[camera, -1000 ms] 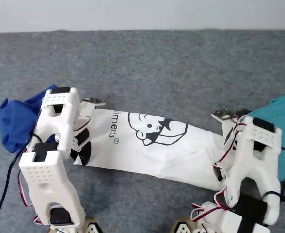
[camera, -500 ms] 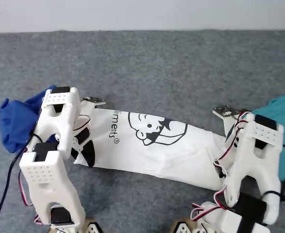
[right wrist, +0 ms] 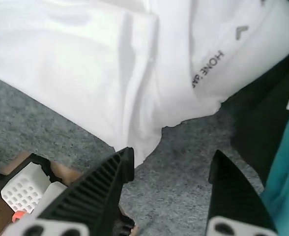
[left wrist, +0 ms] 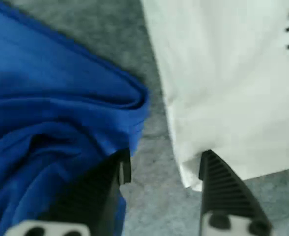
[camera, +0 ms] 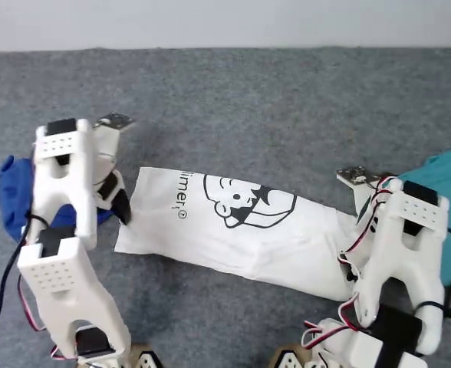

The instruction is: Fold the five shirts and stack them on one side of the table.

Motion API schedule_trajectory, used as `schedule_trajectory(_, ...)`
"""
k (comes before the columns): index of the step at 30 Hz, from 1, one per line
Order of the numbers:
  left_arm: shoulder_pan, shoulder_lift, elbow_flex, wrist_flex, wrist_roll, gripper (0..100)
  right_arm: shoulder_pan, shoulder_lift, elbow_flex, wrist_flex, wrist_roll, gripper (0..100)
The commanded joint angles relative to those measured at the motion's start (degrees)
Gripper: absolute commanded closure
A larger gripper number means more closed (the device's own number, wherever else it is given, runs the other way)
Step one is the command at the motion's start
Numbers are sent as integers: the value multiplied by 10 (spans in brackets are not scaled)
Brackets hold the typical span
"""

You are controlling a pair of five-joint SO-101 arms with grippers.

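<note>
A white shirt (camera: pixel 241 230) with a black cartoon print lies in a long folded strip across the middle of the grey table (camera: pixel 248 115). My left gripper (camera: pixel 120 208) hangs open at the strip's left end. In the left wrist view the left gripper (left wrist: pixel 164 164) has one finger by a corner of the white shirt (left wrist: pixel 223 88) and the other over the crumpled blue shirt (left wrist: pixel 51 113). My right gripper (camera: pixel 350 268) is at the strip's right end. The right wrist view shows the right gripper (right wrist: pixel 171 162) open just off the edge of the white shirt (right wrist: pixel 85 69).
The blue shirt (camera: pixel 14 195) is bunched at the left edge. At the right edge a teal shirt (camera: pixel 448 192) lies partly under the right arm, and the teal shirt (right wrist: pixel 287 196) also appears beside the right finger. Bare grey table stretches across the back.
The left arm has swung left and back, off the white shirt's left end toward the blue shirt. That end now lies uncovered and flat. The right arm has stayed put.
</note>
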State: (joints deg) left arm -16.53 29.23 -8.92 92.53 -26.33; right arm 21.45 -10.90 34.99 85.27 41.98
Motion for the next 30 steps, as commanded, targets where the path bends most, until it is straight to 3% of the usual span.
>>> schedule_trajectory(1,-16,-26,-17,6,-4,772,2,-9,-18,3,-5,743)
schedule_trajectory(9,20,25,25,1,-2,772,2,-9,-18,3,-4,744)
schedule_trajectory(13,30,48,-22,67,-9,771,2,-5,-18,2,-4,745)
schedule_trajectory(15,34,40,-40,81,-39,771,2,-4,-18,0,-5,745)
schedule_trajectory(22,33,-34,-43,78,-34,771,3,-4,-18,-4,-6,745)
schedule_trajectory(27,53,-39,-71,46,100,772,3,-4,-18,0,-6,745)
schedule_trajectory(30,56,-30,-131,39,126,772,3,-4,-18,0,-6,745)
